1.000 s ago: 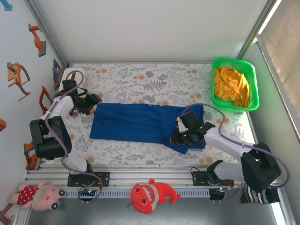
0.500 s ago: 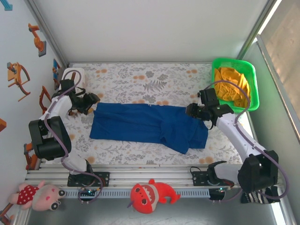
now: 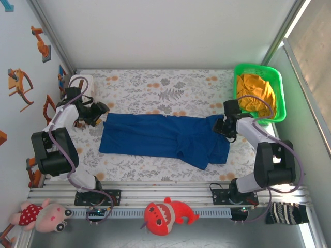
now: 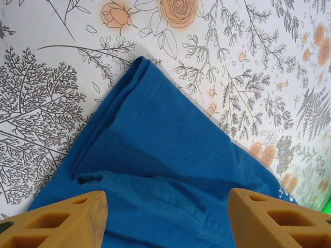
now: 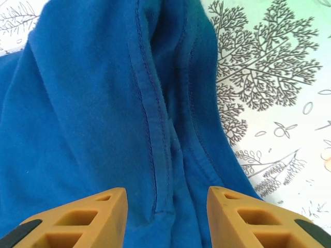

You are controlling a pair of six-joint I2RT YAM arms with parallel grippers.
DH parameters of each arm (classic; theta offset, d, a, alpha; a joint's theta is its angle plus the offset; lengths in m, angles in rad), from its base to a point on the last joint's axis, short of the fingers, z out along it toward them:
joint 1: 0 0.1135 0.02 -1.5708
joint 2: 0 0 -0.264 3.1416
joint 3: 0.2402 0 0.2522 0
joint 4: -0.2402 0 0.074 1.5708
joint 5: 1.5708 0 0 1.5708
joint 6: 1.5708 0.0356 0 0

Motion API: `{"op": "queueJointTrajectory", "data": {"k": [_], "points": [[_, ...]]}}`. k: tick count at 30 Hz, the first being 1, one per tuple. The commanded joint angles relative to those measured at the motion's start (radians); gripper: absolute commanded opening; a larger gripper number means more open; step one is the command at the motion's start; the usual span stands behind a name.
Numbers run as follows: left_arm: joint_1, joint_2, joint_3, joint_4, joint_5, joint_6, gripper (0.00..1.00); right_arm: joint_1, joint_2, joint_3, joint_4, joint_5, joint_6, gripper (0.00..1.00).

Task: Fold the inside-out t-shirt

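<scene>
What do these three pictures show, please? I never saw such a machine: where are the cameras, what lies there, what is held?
These are two robot arms, left arm and right arm, bolted to a flowered table. One picture comes from a fixed camera above and behind them; the other two from a camera on each wrist, orange jaws at the bottom. A blue t-shirt lies spread out; a green basket holds an orange-yellow garment. Both jaws stand open over the shirt's ends, holding nothing.

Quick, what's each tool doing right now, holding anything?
Left tool: open, empty, above a corner of the blue t-shirt.
Right tool: open, empty, above the blue t-shirt.
</scene>
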Motion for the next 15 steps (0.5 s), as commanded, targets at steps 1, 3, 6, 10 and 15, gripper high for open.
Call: {"op": "queueJointTrajectory", "data": {"k": [1, 3, 6, 10, 15], "points": [[0.006, 0.015, 0.020, -0.018, 0.004, 0.009, 0.62, -0.009, 0.031, -0.004, 0.059, -0.030, 0.002, 0.42], [0.007, 0.017, 0.023, -0.022, -0.009, 0.011, 0.62, -0.009, 0.048, -0.004, 0.073, -0.041, 0.008, 0.41], [0.014, 0.021, 0.026, -0.041, -0.051, 0.005, 0.62, -0.010, 0.061, -0.013, 0.090, -0.048, 0.012, 0.39], [0.021, 0.062, 0.040, -0.046, -0.055, -0.006, 0.62, -0.013, 0.067, -0.029, 0.117, -0.065, 0.016, 0.33], [0.022, 0.145, 0.102, -0.038, -0.040, 0.002, 0.60, -0.018, 0.083, -0.033, 0.133, -0.083, 0.017, 0.16]]}}
